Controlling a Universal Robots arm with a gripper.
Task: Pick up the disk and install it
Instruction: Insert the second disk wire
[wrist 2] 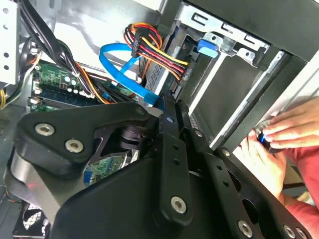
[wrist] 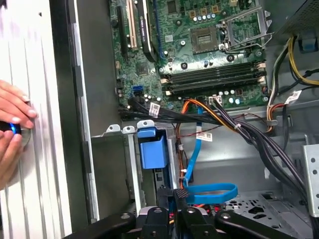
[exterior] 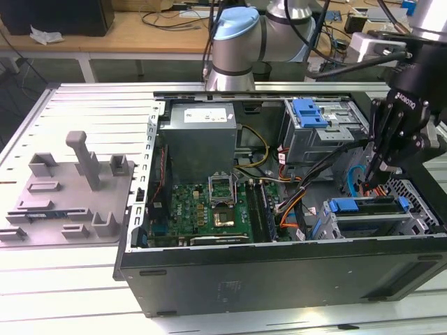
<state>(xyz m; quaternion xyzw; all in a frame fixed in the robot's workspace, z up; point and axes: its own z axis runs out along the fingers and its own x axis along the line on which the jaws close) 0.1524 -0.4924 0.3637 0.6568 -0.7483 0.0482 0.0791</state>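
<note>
The disk [exterior: 369, 222] lies in the drive bay at the front corner of the open computer case, on the exterior view's right. Its blue carrier rail [exterior: 355, 204] runs along its upper edge. In the first wrist view the blue carrier end [wrist: 152, 149] sits in the bay mouth. My gripper [exterior: 374, 183] hangs just above and behind the bay, among the cables. Its fingers are nearly shut in both wrist views [wrist: 177, 193] [wrist 2: 167, 107], most likely with something thin between them. A blue flat cable [wrist: 209, 191] loops right beside the fingertips.
A grey moulded fixture [exterior: 70, 188] with upright posts stands on the table at the exterior view's left. A second drive cage with a blue latch [exterior: 309, 112] is at the case's back. A person's hands [wrist 2: 279, 134] rest outside the case wall. Cable bundles [wrist: 239, 127] cross the motherboard [exterior: 209, 209].
</note>
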